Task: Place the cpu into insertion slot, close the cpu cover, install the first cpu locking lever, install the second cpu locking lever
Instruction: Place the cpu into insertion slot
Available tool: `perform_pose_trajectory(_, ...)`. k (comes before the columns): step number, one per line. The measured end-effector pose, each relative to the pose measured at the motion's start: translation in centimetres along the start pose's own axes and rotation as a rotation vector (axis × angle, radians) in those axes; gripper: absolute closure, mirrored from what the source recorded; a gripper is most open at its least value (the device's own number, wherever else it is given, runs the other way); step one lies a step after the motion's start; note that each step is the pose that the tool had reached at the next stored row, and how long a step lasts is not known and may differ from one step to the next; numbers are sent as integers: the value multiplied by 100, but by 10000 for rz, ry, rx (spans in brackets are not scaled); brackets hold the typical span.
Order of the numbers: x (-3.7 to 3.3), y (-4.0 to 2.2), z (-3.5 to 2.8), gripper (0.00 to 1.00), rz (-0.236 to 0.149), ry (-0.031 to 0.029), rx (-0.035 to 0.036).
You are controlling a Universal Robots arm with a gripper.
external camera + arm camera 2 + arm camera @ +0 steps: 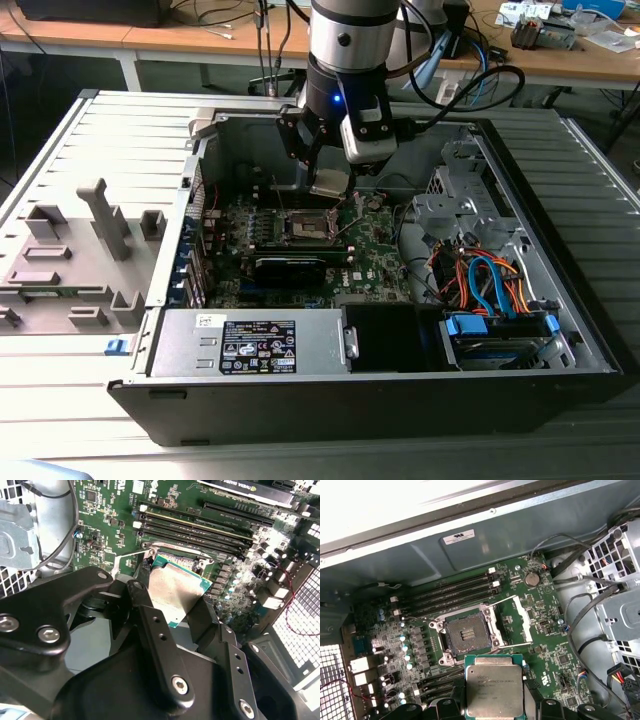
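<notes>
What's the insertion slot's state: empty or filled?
Empty: in the first wrist view the insertion slot shows a bare dark centre, and the gripper holds the cpu apart from it.

The exterior view is looking down at a slant from well back, taking in the whole open computer case (400,405), with the arm (345,40) at the upper centre of the frame. The wrist cameras are riding close above the green board (540,630) (115,510), and the cpu (494,685) (175,587) is showing in both wrist views.

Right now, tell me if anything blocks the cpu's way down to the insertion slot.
Nothing visible does. The gripper holds the cpu; the insertion slot lies open, its cpu cover swung aside.
</notes>
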State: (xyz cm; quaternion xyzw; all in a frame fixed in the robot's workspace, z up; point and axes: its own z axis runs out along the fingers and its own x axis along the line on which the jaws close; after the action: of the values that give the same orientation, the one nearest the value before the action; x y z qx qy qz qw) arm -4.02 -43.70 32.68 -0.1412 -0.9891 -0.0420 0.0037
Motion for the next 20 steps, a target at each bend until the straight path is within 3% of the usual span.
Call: perform_pose_trajectory(20, 0, 0, 1, 45, 248, -20, -5)
